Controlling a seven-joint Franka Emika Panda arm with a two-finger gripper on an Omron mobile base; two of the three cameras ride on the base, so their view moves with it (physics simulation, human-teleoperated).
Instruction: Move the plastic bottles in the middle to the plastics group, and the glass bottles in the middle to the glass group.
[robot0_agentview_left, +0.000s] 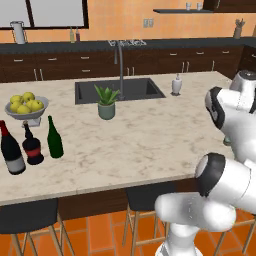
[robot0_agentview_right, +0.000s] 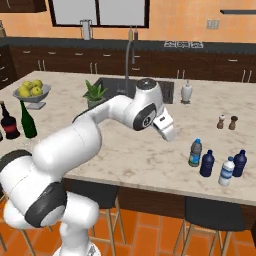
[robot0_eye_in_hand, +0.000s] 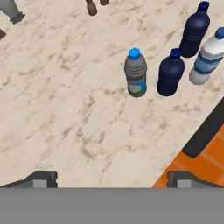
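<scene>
Hiding its fingertips (robot0_eye_in_hand: 43, 178) low, the pincer (robot0_eye_in_hand: 112, 179) (empty) overlooks four bottles (robot0_eye_in_hand: 136, 74).

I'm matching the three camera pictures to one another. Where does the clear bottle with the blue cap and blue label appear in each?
Left base view: not in it.
Right base view: clear bottle with the blue cap, right of centre, leftmost of four bottles.
Hand view: upper centre.
Shared landmark: the squat dark blue bottle right beside it.

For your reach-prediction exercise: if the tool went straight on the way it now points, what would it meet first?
Probably bare counter, just short of the clear bottle with the blue cap. The tool is open; depth is hard to judge.
</scene>
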